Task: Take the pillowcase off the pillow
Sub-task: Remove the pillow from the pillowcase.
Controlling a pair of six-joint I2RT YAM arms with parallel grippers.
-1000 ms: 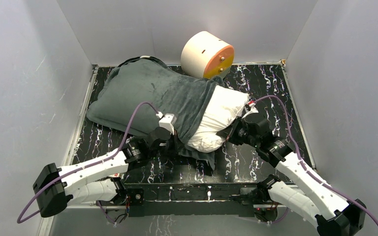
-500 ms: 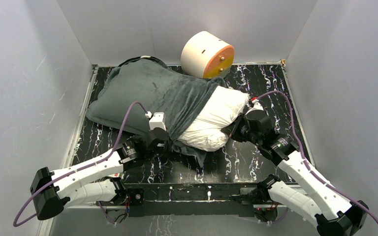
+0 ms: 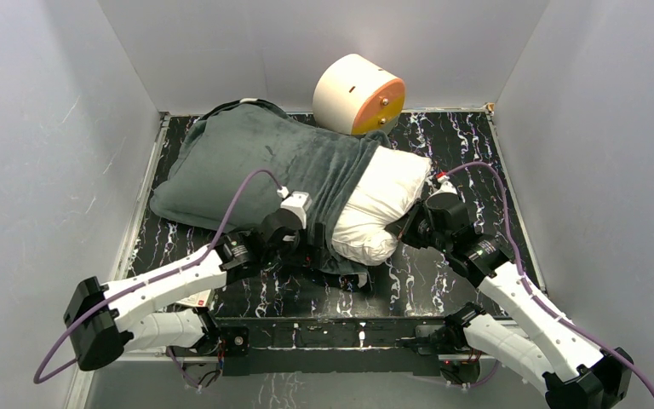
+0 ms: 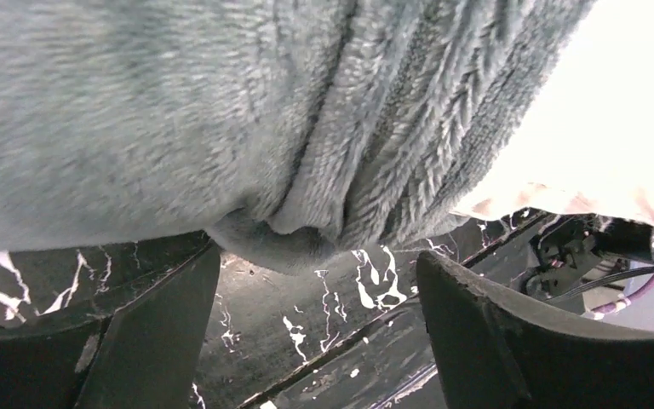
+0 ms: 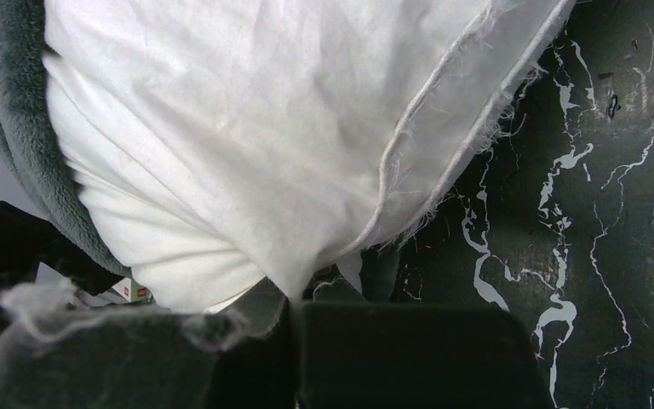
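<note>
The pillowcase (image 3: 264,162), dark grey plush side up, covers the left and middle of the pillow (image 3: 381,200), whose white right end sticks out bare. My left gripper (image 3: 313,244) sits at the case's near hem and is open. In the left wrist view its fingers (image 4: 136,341) stand wide apart below a hanging fold of the pillowcase (image 4: 306,170), with nothing between them. My right gripper (image 3: 406,228) is shut on the pillow (image 5: 264,128), pinching its seamed edge at the jaws (image 5: 294,317). The pillowcase (image 5: 8,128) edge shows at the left of that view.
A cream-and-orange cylinder (image 3: 359,95) lies against the back wall, just behind the pillow. Grey walls enclose the black marbled table (image 3: 468,145) on three sides. Bare tabletop shows to the right of the pillow and along the near edge.
My left gripper pulled the pillowcase hem leftward, then opened and let it go, and has moved back right to the hem. The right gripper kept its pinch on the pillow edge.
</note>
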